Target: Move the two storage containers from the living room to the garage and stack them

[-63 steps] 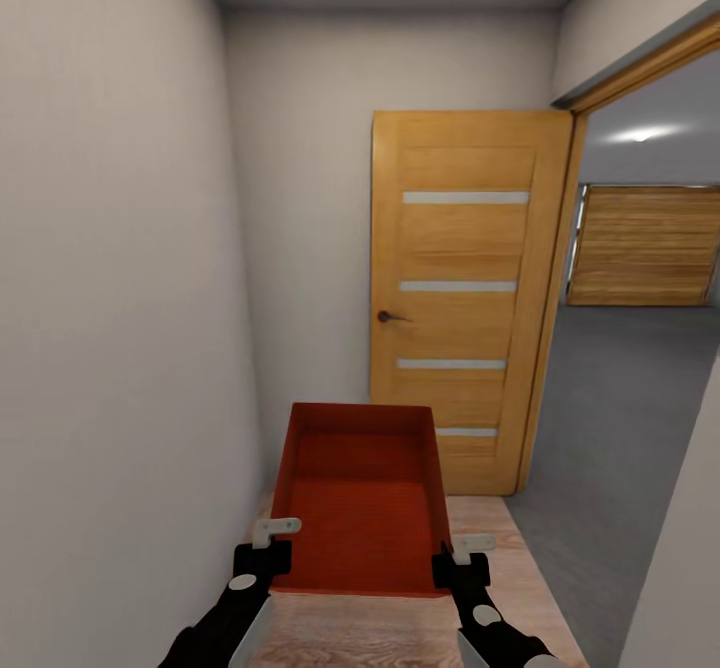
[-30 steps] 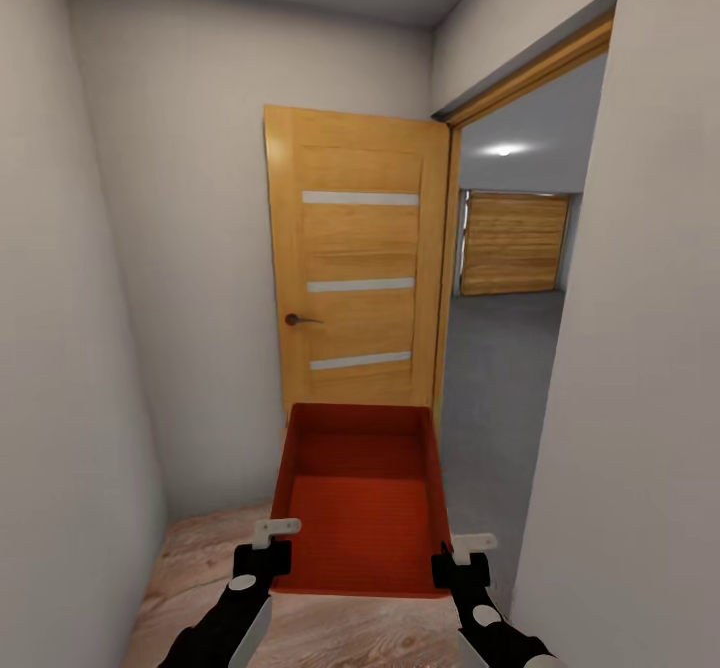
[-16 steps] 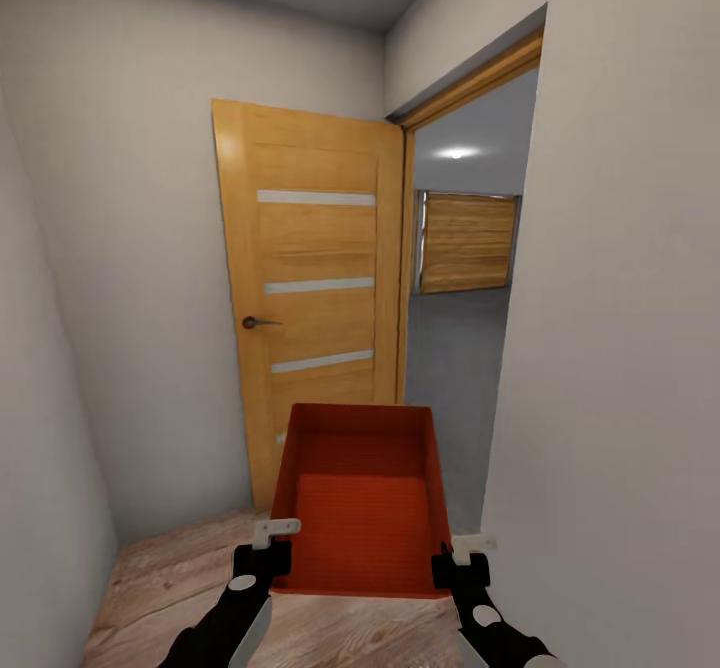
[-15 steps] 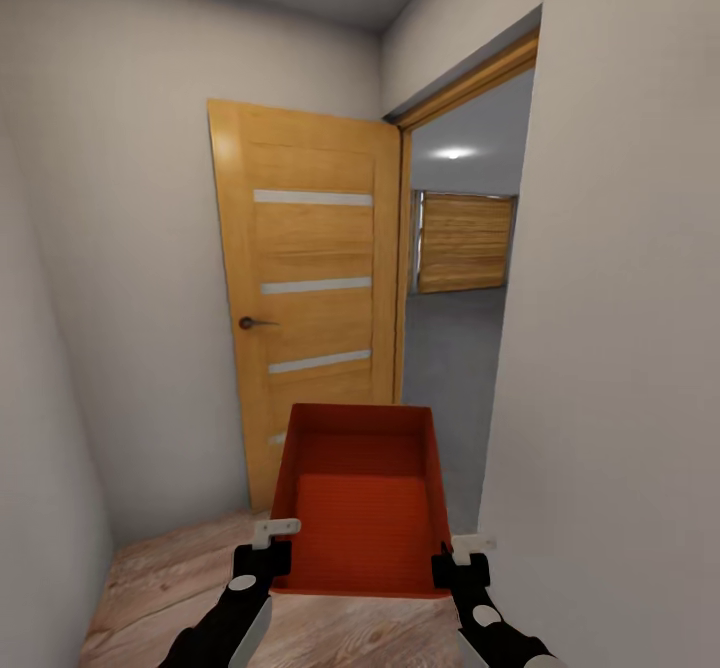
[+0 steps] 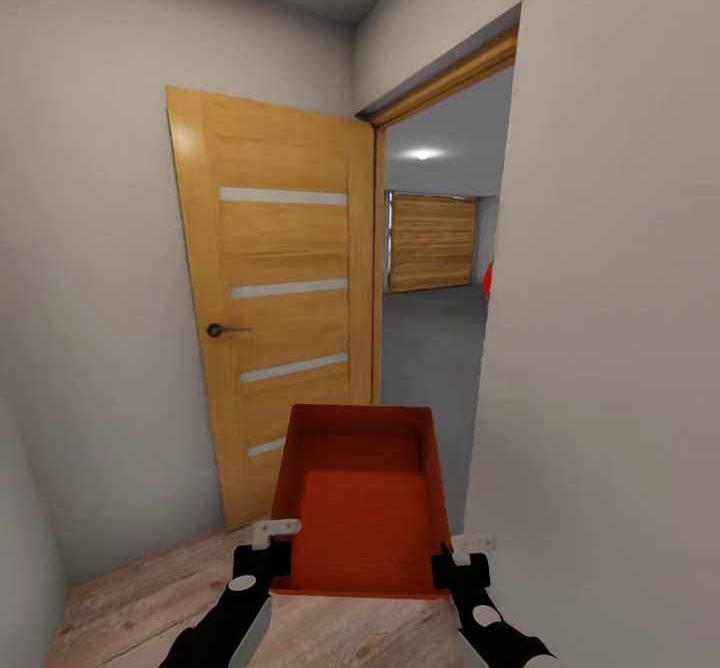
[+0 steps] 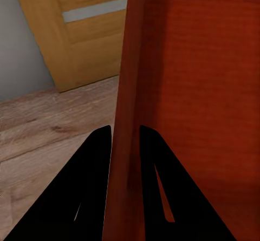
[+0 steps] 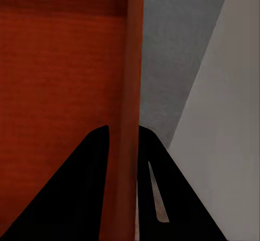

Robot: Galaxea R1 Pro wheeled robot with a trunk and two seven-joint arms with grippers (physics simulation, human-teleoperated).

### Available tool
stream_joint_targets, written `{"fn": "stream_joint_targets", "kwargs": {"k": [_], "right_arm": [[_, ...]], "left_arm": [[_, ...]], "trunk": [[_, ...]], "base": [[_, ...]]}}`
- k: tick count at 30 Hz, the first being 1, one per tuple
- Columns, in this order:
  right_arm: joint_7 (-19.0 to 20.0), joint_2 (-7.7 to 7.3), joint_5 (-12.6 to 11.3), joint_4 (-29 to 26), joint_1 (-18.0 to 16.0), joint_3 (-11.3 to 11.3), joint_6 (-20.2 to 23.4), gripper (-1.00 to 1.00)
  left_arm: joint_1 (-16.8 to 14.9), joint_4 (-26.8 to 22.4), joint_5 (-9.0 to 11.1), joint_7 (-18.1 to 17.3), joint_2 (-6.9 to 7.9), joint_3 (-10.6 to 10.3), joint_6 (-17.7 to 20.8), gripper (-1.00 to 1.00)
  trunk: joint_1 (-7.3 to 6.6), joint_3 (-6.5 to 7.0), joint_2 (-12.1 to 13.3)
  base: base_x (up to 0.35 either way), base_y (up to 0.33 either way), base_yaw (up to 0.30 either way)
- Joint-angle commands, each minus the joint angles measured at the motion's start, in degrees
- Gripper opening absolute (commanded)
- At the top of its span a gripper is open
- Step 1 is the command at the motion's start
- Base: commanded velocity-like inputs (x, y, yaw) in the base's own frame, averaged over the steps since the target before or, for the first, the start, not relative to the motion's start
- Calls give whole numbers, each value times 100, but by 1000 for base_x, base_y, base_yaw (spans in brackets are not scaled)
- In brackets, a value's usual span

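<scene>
The left gripper is seen at the lower left of the head view, closed on the left wall of a red-orange storage bin; in the left wrist view the two dark fingers are set one on each side of that thin wall, with the bin running away from them. The right gripper is seen at the lower right of the head view, closed in the same way on the bin's right wall; in the right wrist view its fingers are pressed against both faces of the wall, the bin lying to one side of it. The bin is held level between the two grippers at the lower middle of the head view, off the ground, its open top shown empty down to a ribbed bottom.

Below the bin a light wood-plank floor is seen across the bottom of the frame. Left of centre an open wooden door with four pale strips and a dark handle is seen, swung back toward a white wall. Just right of the door a doorway is shown, and through it a grey concrete floor, a wooden garage door at the far end and a small red shape at the doorway's right edge. The right of the frame is taken up by a plain white wall
</scene>
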Motion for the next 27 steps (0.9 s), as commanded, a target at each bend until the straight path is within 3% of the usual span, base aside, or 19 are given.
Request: {"fn": "stream_joint_targets", "kwargs": {"k": [1, 8, 20, 27], "right_arm": [[-82, -2, 9, -19, -12, -176, -311, -100], [-82, -2, 10, -19, -12, -175, -311, -100], [-82, -2, 12, -19, -12, -178, -312, -100], [-82, -2, 12, -19, -12, -177, -311, -100]], "left_arm": [[1, 7, 85, 161, 54, -33, 33, -100], [1, 21, 85, 153, 54, -33, 33, -100], [1, 41, 84, 150, 54, -33, 33, -100], [1, 41, 85, 152, 54, -33, 33, -100]], "trunk": [[3, -9, -7], [3, -9, -7], [3, -9, -7], [3, -9, -7]], "base": [[206, 250, -14], [207, 251, -37], [228, 247, -244], [246, 237, -69]]}}
